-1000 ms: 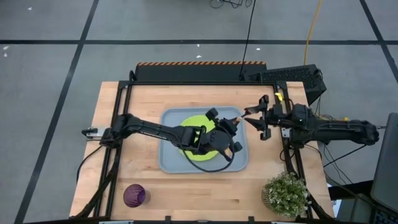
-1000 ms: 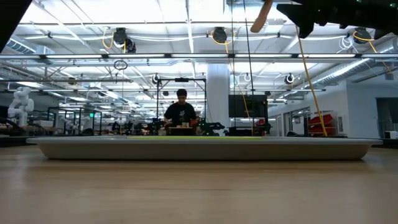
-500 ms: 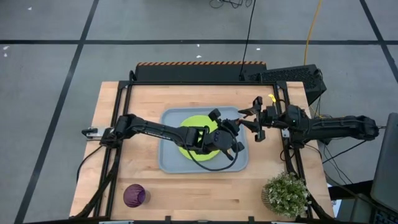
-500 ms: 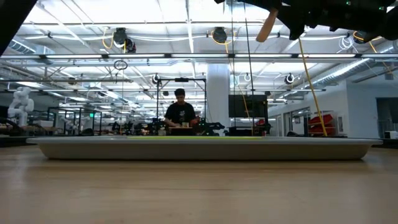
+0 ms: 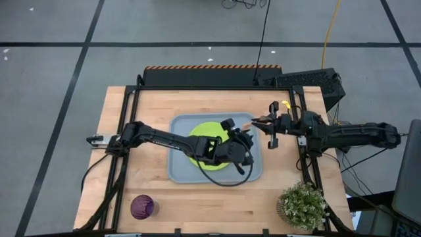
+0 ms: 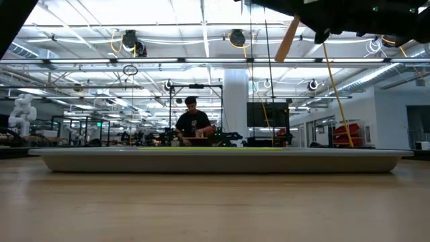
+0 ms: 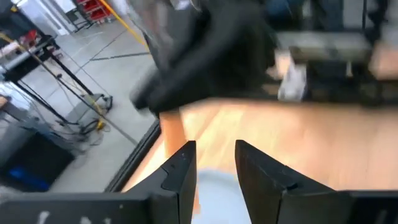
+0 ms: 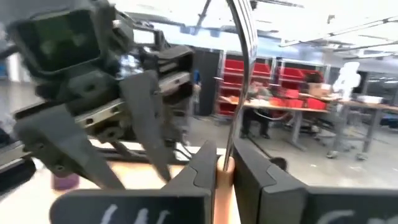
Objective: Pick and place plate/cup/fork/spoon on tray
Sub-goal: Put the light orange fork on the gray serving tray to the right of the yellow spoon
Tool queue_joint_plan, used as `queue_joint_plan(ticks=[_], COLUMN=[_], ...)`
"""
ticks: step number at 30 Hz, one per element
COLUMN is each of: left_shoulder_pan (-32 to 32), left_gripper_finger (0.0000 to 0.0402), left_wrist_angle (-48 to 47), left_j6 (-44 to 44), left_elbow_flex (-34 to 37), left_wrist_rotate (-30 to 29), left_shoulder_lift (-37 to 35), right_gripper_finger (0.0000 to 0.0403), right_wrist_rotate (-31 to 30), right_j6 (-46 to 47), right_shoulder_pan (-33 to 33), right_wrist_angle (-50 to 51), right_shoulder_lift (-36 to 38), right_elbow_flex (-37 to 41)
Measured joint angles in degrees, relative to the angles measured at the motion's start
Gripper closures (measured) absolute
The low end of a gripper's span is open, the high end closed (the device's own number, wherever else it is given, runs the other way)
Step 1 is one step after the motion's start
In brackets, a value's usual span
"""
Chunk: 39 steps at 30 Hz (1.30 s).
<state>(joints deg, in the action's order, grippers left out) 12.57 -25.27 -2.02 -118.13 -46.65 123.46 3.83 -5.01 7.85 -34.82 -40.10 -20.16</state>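
Overhead, one tray point(image 5: 181, 172) sits mid-bench point(image 5: 131, 105) holding one plate point(image 5: 200, 128); one cup point(image 5: 142, 207) stands alone at seven o'clock. The left claw point(image 5: 245, 137) hovers spread over the tray's three o'clock edge. The right wrist view shows the right claw point(image 8: 222, 171) pinching one orange-handled utensil point(image 8: 222, 180), fork or spoon unclear.
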Motion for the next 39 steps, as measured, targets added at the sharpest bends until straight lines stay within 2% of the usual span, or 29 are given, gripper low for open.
queue_joint_plan(ticks=[5,8,14,21,25,28,33,39], left_shoulder_pan=[0.8,1.2,2.5,3.6,3.7,3.7,3.1,2.3], left_gripper_finger=[0.0284,0.0283,0.0283,0.0282,0.0282,0.0282,0.0282,0.0282], left_wrist_angle=[-14.3,-22.3,-28.3,-30.2,-31.0,-31.2,-31.5,-36.0], left_j6=[6.3,11.4,14.7,14.4,14.5,14.5,13.2,12.8], left_elbow_flex=[0.0,-0.1,-0.1,0.0,0.0,0.0,0.0,0.0], left_wrist_rotate=[-2.4,-5.2,-11.8,-12.9,-13.2,-13.4,-13.5,-13.7], left_shoulder_lift=[-3.4,-5.9,-10.2,-12.6,-13.0,-12.8,-12.9,-14.1], right_gripper_finger=[0.0388,0.0388,0.0388,0.0388,0.0388,0.0388,0.0388,0.0388], right_wrist_rotate=[-2.5,-1.0,9.3,27.1,35.9,39.3,40.0,39.7], right_j6=[-1.1,2.5,13.3,27.3,34.9,38.2,39.9,41.9], right_shoulder_pan=[0.3,1.6,5.4,13.7,18.9,21.3,22.2,22.2], right_wrist_angle=[6.2,12.9,21.6,21.4,21.3,21.8,22.2,22.0], right_shoulder_lift=[2.6,2.9,0.9,-1.9,-6.2,-11.3,-21.4,-29.4], right_elbow_flex=[0.0,-0.9,-1.5,-1.6,-1.6,-1.6,-1.6,-1.6])
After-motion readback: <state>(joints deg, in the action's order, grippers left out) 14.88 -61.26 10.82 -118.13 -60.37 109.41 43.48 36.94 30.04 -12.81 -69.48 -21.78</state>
